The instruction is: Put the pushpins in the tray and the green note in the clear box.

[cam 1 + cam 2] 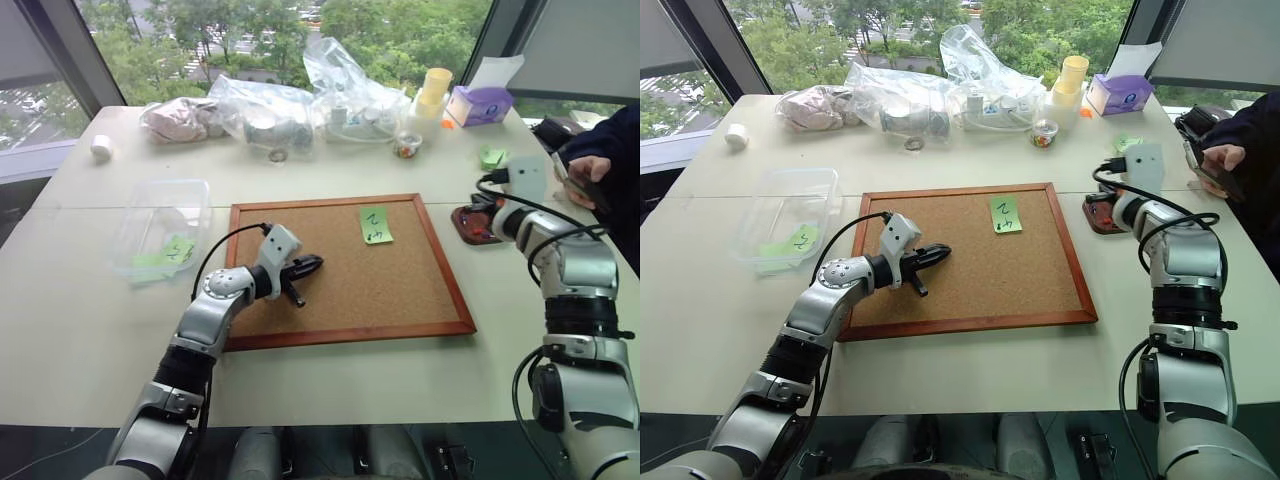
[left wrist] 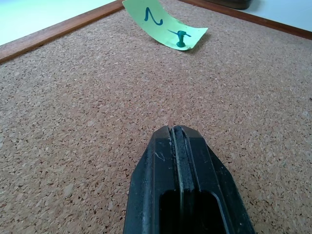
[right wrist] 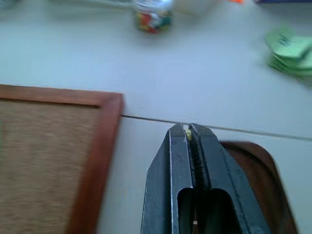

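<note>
The green note (image 1: pixel 376 225) with dark teal scribbles lies on the corkboard (image 1: pixel 400 290), held by a teal pushpin (image 2: pixel 181 39). My left gripper (image 1: pixel 312 265) rests shut and holding nothing over the board's left half, pointing toward the note. The dark red-brown tray (image 1: pixel 468 224) sits just right of the board, partly hidden by my right gripper (image 3: pixel 189 130). That gripper hovers at the tray's (image 3: pixel 258 161) edge, shut on a yellow pushpin (image 3: pixel 187 131) that shows as a speck between its tips. The clear box (image 1: pixel 150 205) stands left of the board with pale green slips inside.
Crinkled plastic bags (image 1: pixel 270 110), a small jar of coloured pins (image 1: pixel 405 147), yellow cups (image 1: pixel 435 90) and a purple tissue box (image 1: pixel 482 103) line the far side. Green paper pieces (image 1: pixel 492 157) lie behind the tray. A person's hand (image 1: pixel 590 172) holds a phone at the right edge.
</note>
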Motion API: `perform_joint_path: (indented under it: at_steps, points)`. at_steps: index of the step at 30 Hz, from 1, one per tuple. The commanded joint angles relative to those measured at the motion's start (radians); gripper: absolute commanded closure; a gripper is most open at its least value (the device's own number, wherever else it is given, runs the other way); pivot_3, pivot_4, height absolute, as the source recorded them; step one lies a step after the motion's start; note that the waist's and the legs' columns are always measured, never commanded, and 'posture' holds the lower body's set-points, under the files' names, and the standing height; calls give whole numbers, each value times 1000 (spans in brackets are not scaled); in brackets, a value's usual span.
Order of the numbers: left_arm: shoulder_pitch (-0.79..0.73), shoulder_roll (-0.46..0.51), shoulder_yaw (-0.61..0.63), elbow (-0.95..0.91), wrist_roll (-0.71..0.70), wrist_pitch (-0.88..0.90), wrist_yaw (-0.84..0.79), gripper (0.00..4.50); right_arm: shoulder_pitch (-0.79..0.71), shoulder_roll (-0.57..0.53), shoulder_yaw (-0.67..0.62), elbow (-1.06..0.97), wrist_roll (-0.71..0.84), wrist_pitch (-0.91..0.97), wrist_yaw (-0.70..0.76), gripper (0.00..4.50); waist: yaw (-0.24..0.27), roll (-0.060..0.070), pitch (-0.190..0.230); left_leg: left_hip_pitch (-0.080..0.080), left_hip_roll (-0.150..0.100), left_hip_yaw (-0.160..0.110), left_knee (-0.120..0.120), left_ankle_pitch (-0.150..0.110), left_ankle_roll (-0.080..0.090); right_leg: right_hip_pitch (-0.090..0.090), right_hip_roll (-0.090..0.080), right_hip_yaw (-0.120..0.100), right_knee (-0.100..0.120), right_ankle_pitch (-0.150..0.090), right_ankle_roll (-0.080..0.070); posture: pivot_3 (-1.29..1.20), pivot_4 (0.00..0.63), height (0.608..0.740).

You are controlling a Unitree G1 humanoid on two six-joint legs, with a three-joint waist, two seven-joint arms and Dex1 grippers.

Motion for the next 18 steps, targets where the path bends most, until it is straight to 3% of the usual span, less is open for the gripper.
perform_joint_path:
  at_steps: [1, 6, 10, 14, 16, 18]
  points:
    - [42, 11, -33, 66, 25, 43, -7, 4500, -42, -11, -23, 86, 1, -73, -1, 4476, 0, 0, 0, 0, 0, 0, 0, 0, 0, 0, 0, 0, 0, 0, 0, 0, 150, 740]
    - [47, 15, -29, 60, 24, 45, -5, 4500, -59, -2, -23, 183, 8, -126, 12, 4476, 0, 0, 0, 0, 0, 0, 0, 0, 0, 0, 0, 0, 0, 0, 0, 0, 150, 740]
    - [48, 17, -27, 59, 24, 46, -4, 4500, -65, 3, -14, 223, 4, -152, 20, 3181, 0, 0, 0, 0, 0, 0, 0, 0, 0, 0, 0, 0, 0, 0, 0, 0, 150, 740]
    - [48, 17, -25, 59, 24, 45, -3, 4500, -64, 0, -13, 231, 2, -161, 18, 965, 0, 0, 0, 0, 0, 0, 0, 0, 0, 0, 0, 0, 0, 0, 0, 0, 150, 740]
    - [46, 18, -23, 59, 23, 45, -2, 4500, -59, -7, -14, 217, 4, -159, 22, 100, 0, 0, 0, 0, 0, 0, 0, 0, 0, 0, 0, 0, 0, 0, 0, 0, 150, 740]
    - [46, 18, -22, 59, 23, 45, -1, 4500, -56, -11, -14, 205, 5, -153, 25, 39, 0, 0, 0, 0, 0, 0, 0, 0, -1, 0, 0, 0, 0, 0, 0, 0, 150, 740]
